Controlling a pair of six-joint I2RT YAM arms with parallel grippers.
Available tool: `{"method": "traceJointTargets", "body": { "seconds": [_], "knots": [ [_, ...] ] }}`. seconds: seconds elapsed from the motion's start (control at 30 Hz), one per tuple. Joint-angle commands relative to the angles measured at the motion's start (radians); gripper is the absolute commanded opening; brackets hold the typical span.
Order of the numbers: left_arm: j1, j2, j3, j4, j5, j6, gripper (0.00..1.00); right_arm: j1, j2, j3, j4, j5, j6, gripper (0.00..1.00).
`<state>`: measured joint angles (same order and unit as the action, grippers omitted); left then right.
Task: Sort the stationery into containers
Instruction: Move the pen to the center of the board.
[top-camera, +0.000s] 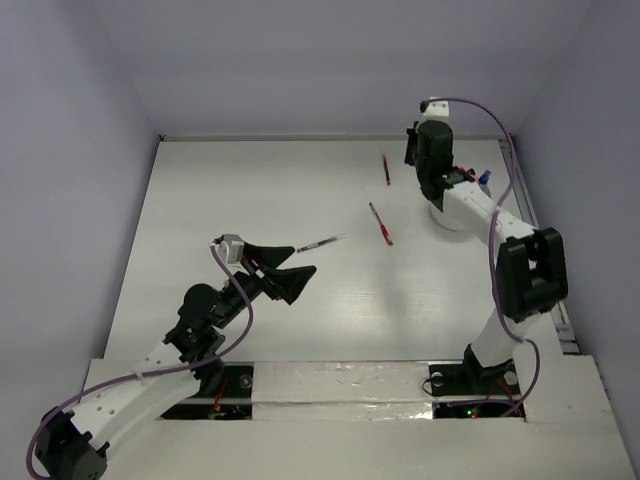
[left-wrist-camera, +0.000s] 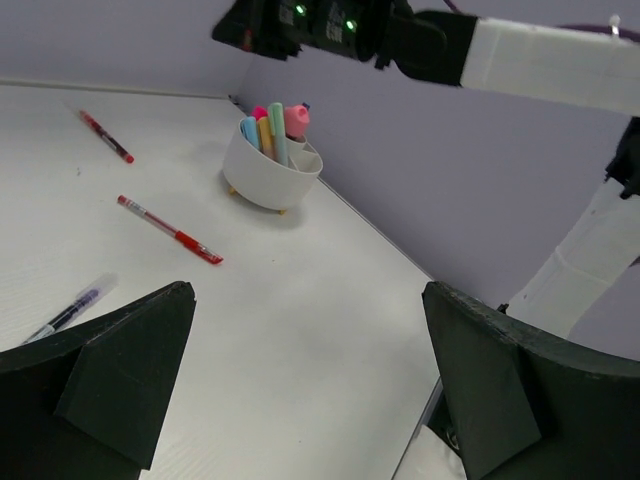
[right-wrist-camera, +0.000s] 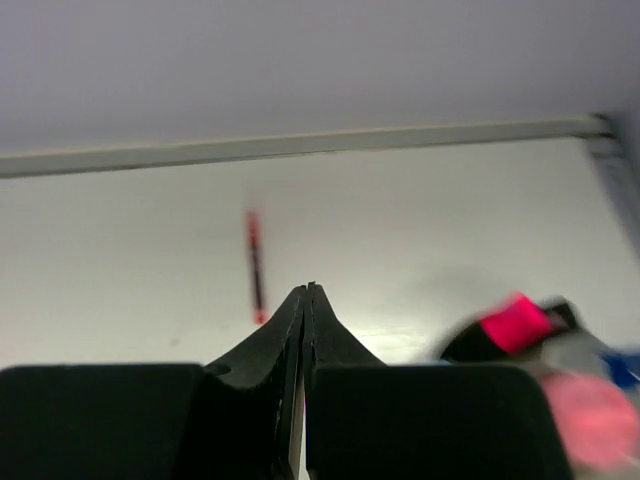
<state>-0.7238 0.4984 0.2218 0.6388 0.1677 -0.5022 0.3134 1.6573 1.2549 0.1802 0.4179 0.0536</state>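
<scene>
My left gripper gapes wide, empty; right gripper pinched tight on nothing. Pastel markers stand in the small white round cup, far right; thin red pen left of it.

The left arm and right arm wear white shells with black joint housings, purple cables, black wedge-shaped tool fingers and green LEDs.

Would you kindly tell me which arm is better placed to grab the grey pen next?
Probably left: the left hand is open beside the grey pen; the right hand is shut, over by the cup.
</scene>
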Motion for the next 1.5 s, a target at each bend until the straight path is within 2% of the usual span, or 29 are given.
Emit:
{"method": "traceJointTargets", "body": {
  "seconds": [0.0, 0.07, 0.17, 0.2, 0.23, 0.3, 0.37, 0.5, 0.63, 0.83, 0.93, 0.97, 1.0, 1.03, 1.17, 1.3, 1.37, 1.47],
  "knots": [
    [0.001, 0.017, 0.001, 0.048, -0.013, 0.014, 0.97, -0.004, 0.16, 0.261, -0.273, -0.254, 0.061, 0.02],
    [0.001, 0.034, 0.001, 0.053, -0.01, 0.017, 0.93, -0.004, 0.313, 0.398, -0.438, -0.286, 0.068, 0.03],
    [0.001, 0.055, 0.002, 0.061, -0.01, 0.022, 0.85, -0.004, 0.455, 0.65, -0.586, -0.289, 0.089, 0.13],
    [0.001, 0.06, 0.002, 0.064, -0.01, 0.024, 0.83, -0.004, 0.537, 0.703, -0.611, -0.281, 0.094, 0.31],
    [0.001, 0.061, 0.002, 0.064, -0.011, 0.024, 0.81, -0.004, 0.574, 0.807, -0.636, -0.272, 0.106, 0.43],
    [0.001, 0.066, 0.001, 0.065, -0.017, 0.027, 0.77, -0.004, 0.684, 0.908, -0.699, -0.243, 0.112, 0.65],
    [0.001, 0.069, -0.001, 0.065, -0.017, 0.028, 0.75, -0.004, 0.76, 1.067, -0.772, -0.231, 0.124, 0.7],
    [0.001, 0.078, -0.002, 0.076, -0.013, 0.028, 0.75, -0.023, 0.915, 1.222, -0.825, -0.235, 0.161, 0.69],
    [0.001, 0.077, -0.002, 0.079, -0.01, 0.028, 0.74, -0.043, 0.952, 1.209, -0.806, -0.249, 0.196, 0.63],
    [0.001, 0.065, -0.007, 0.088, 0.001, 0.031, 0.74, -0.053, 0.999, 1.219, -0.811, -0.229, 0.221, 0.62],
    [0.001, 0.065, -0.007, 0.093, 0.006, 0.031, 0.74, -0.062, 1.019, 1.227, -0.818, -0.254, 0.221, 0.55],
    [0.001, 0.066, -0.007, 0.093, 0.007, 0.033, 0.74, -0.062, 1.021, 1.22, -0.821, -0.274, 0.221, 0.53],
    [0.001, 0.069, -0.007, 0.094, 0.009, 0.033, 0.72, -0.062, 1.01, 1.207, -0.817, -0.292, 0.219, 0.44],
    [0.001, 0.071, -0.007, 0.097, 0.01, 0.034, 0.71, -0.062, 0.997, 1.186, -0.803, -0.307, 0.219, 0.41],
    [0.001, 0.083, -0.007, 0.102, 0.015, 0.034, 0.69, -0.062, 0.879, 1.026, -0.674, -0.349, 0.204, 0.38],
    [0.001, 0.089, -0.006, 0.108, 0.021, 0.033, 0.69, -0.062, 0.831, 1.06, -0.716, -0.38, 0.181, 0.3],
    [0.001, 0.089, -0.006, 0.108, 0.019, 0.033, 0.69, -0.062, 0.797, 1.051, -0.705, -0.354, 0.164, 0.29],
    [0.001, 0.091, -0.007, 0.111, 0.023, 0.033, 0.69, -0.071, 0.797, 1.066, -0.709, -0.312, 0.149, 0.45]
  ]
}}
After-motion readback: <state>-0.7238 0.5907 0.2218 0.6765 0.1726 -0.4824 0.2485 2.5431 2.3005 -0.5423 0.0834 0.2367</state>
